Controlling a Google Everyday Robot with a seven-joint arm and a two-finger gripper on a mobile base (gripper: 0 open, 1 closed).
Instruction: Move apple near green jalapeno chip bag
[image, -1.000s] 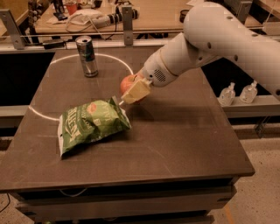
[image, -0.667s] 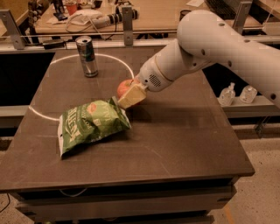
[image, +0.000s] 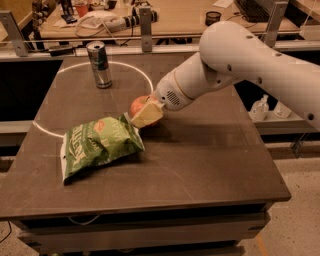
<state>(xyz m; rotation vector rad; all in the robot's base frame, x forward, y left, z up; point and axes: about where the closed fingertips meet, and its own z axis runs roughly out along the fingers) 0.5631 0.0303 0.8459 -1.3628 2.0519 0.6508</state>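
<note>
The apple (image: 137, 105) is red-orange and sits low over the dark table, right beside the upper right corner of the green jalapeno chip bag (image: 99, 145). My gripper (image: 144, 114) is opening around the apple; a cream-coloured finger (image: 148, 114) covers its front right side. The crinkled green bag lies flat on the left half of the table. The white arm reaches in from the upper right.
A tall silver drink can (image: 99, 64) stands at the back left of the table (image: 210, 160), inside a white painted circle. Behind the table is a cluttered workbench with metal posts. White bottles (image: 259, 108) stand on a grey ledge at the right.
My gripper has carried the apple a little left and down, closer to the chip bag's top right corner. The bag has shifted slightly left; the can has not moved.
</note>
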